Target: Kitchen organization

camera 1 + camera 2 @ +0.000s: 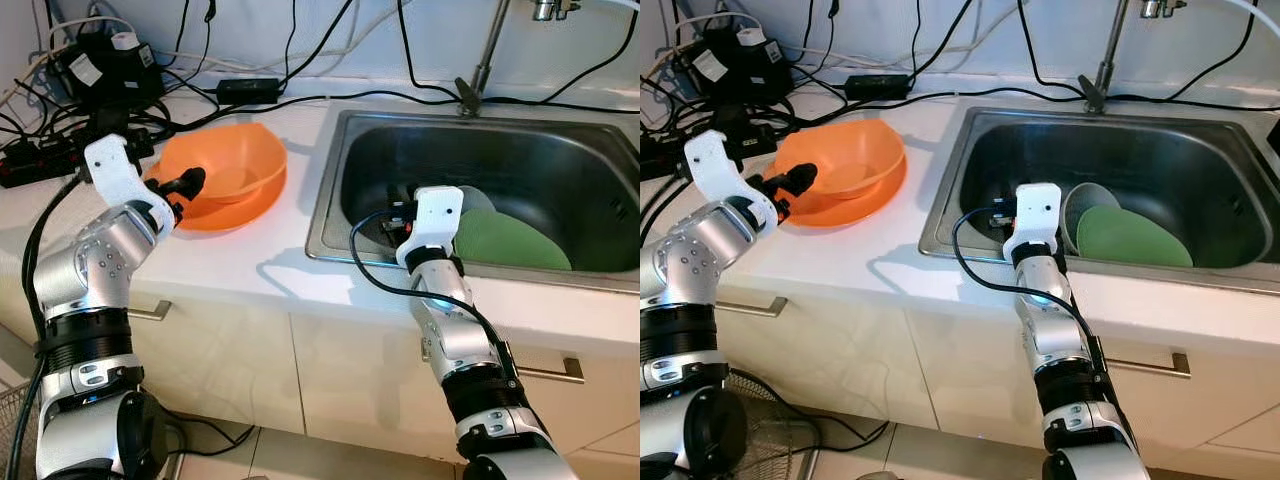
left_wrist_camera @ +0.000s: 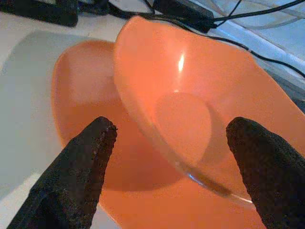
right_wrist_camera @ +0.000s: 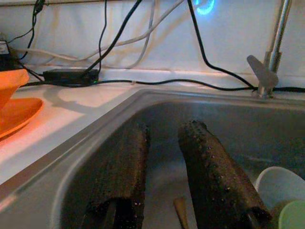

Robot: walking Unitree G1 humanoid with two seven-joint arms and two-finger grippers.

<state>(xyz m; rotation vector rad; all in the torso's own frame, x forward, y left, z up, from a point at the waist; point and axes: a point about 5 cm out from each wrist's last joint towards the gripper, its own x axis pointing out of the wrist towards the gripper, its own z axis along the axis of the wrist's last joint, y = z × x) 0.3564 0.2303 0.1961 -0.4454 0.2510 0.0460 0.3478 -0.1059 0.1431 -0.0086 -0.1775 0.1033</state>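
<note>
Stainless sink (image 1: 330, 180), set in the right half of the white surface (image 1: 250, 260): holds a green plate (image 1: 505, 243) and a pale bowl (image 1: 1085, 205) leaning together near its front wall, with the right gripper (image 3: 164, 167) lowered at its front-left corner, jaws slightly parted and holding nothing. Orange bowl (image 1: 225, 165), tilted on an orange plate (image 1: 215, 215) left of the sink: left gripper (image 2: 174, 157) poised at its near rim, jaws spread wide and empty. Likely step is lifting the bowl, best by straddling the rim squarely before closing so the plate beneath stays put; black cables (image 1: 60, 140) and a power adapter (image 1: 248, 90) crowd the surface's back-left corner.
</note>
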